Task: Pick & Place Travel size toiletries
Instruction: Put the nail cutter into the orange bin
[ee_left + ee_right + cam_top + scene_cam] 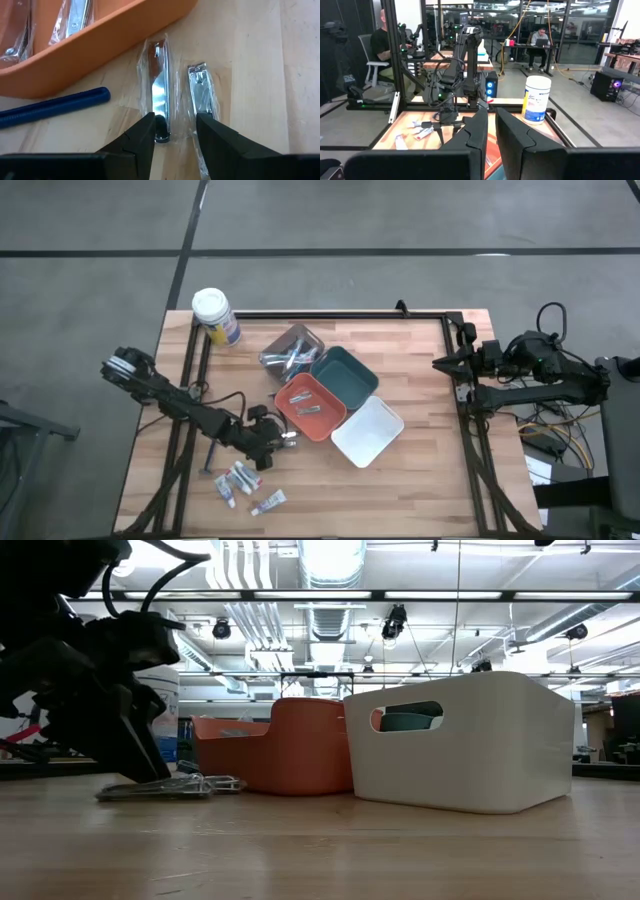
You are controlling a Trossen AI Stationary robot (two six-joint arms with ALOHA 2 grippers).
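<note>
Left gripper (pixel 174 131) lowered over two wrapped nail clippers (pixel 159 92) beside orange tray (pixel 75 55); fingers parted, nothing gripped yet. Some clippers already in tray. Tubes (pixel 240 483) left on table. Right gripper (pixel 491 131) parked at table edge, narrow gap, empty.

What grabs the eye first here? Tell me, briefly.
Three trays sit mid-table: teal tray, orange tray and white tray. Just left of the orange one, the left claw hovers open over two wrapped nail clippers. Small tubes lie near the front edge.
</note>
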